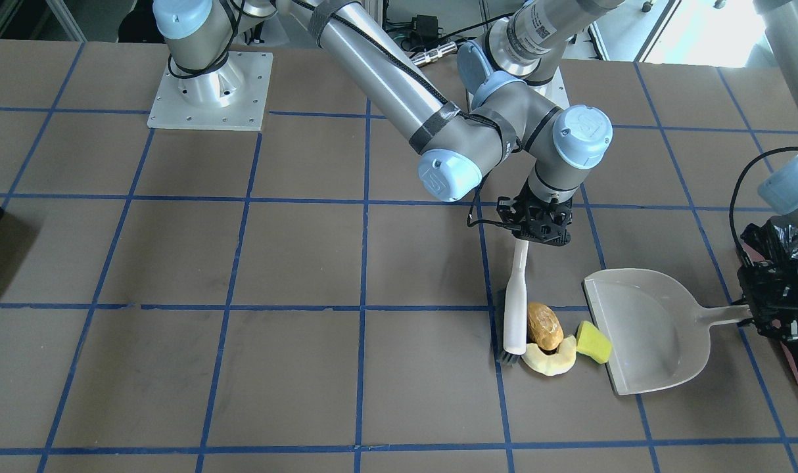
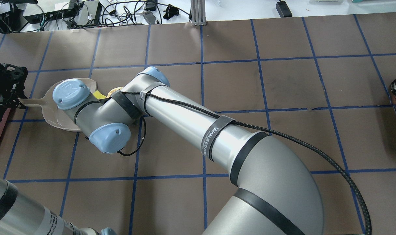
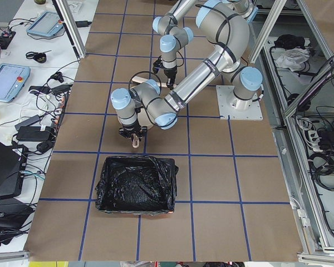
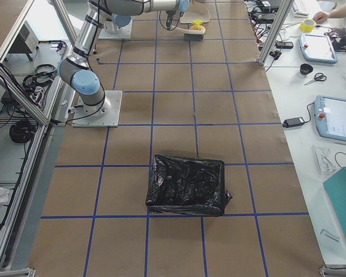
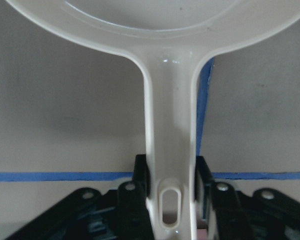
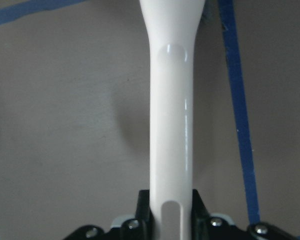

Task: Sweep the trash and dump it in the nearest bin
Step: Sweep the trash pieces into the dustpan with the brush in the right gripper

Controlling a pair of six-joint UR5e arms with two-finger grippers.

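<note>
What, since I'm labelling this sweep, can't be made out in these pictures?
Overhead view: the right arm covers the white-handled brush and most of the grey plastic dustpan and the three food-like scraps.
Front view: the right edge cuts the pink-sided, black-bagged bin; the black left gripper blends into it.
Right wrist view: the top edge cuts off the brush's bristles.
Right side view: those scraps are too small to separate.

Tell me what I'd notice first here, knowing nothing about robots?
Most striking is the big silver arm, its right gripper clamped on a white brush set right beside three food scraps: a brown lump, a pale rind slice and a yellow-green wedge. Just past them lies a grey dustpan, its handle held by the left gripper. A bin lined with a crinkled black bag stands near that gripper.
</note>
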